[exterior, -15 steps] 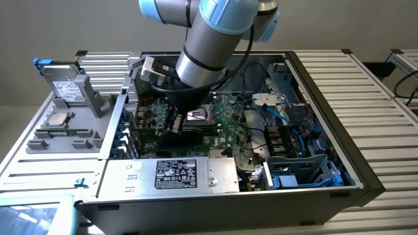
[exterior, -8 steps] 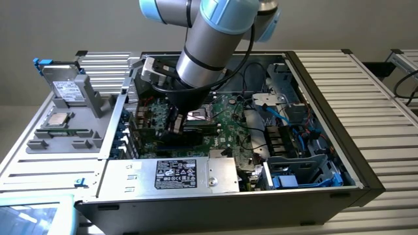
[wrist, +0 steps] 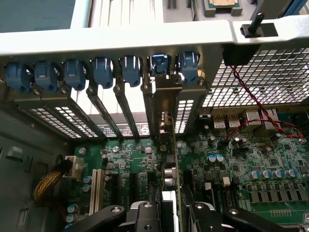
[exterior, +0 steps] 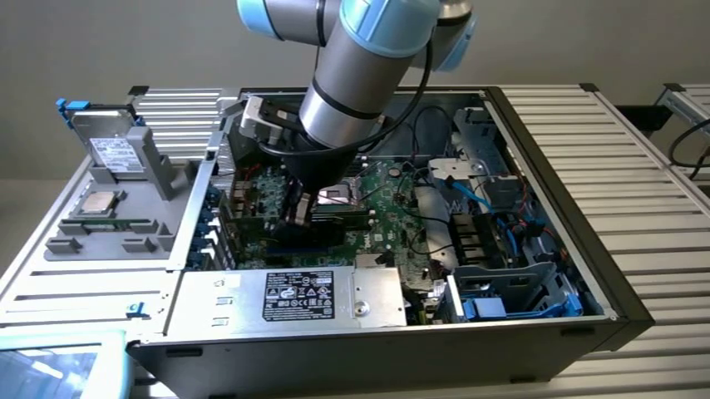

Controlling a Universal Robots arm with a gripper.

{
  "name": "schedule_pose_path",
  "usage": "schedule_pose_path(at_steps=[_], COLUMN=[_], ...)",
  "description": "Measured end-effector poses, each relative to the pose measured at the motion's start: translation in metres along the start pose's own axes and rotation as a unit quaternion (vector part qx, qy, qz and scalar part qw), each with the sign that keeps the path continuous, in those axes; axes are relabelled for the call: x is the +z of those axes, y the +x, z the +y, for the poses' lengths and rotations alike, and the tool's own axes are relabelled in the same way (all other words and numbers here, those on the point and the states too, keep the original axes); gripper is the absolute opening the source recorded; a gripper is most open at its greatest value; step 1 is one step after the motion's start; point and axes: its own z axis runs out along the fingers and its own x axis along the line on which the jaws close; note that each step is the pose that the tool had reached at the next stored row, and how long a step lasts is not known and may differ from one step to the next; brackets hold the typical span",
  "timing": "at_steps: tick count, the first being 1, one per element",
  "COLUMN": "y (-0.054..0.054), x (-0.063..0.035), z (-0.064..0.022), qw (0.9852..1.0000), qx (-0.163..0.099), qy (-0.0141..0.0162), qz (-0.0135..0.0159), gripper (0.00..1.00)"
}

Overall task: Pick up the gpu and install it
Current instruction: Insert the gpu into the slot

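Evenly lit in the exterior view, soft and diffuse, probably from overhead. Pale sheen along the arm [exterior: 355, 83] and the ribbed metal table [exterior: 621, 158]; deep shadow inside the computer case [exterior: 554, 332], darkest beneath the arm. Slightly soft overall, fine detail on the motherboard [exterior: 383, 199] smeared. Dimmer in the wrist view, yet sharp across the board; bright light bleeding through the perforated rear panel [wrist: 256, 77] and slot covers [wrist: 123, 108]. Near gripper [wrist: 169, 212] reasonably sharp.
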Motion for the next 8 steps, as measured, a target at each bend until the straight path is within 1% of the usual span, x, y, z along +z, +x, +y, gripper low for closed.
schedule_pose_path(at_steps=[3,8], y=[0.0002,0.0002], x=[0.0003,0.0008], z=[-0.0002,-0.0004], qw=[1.0,1.0], qx=[-0.001,-0.002], qy=[0.0,0.0], qz=[-0.0003,0.0003], gripper=[0.28,0.28])
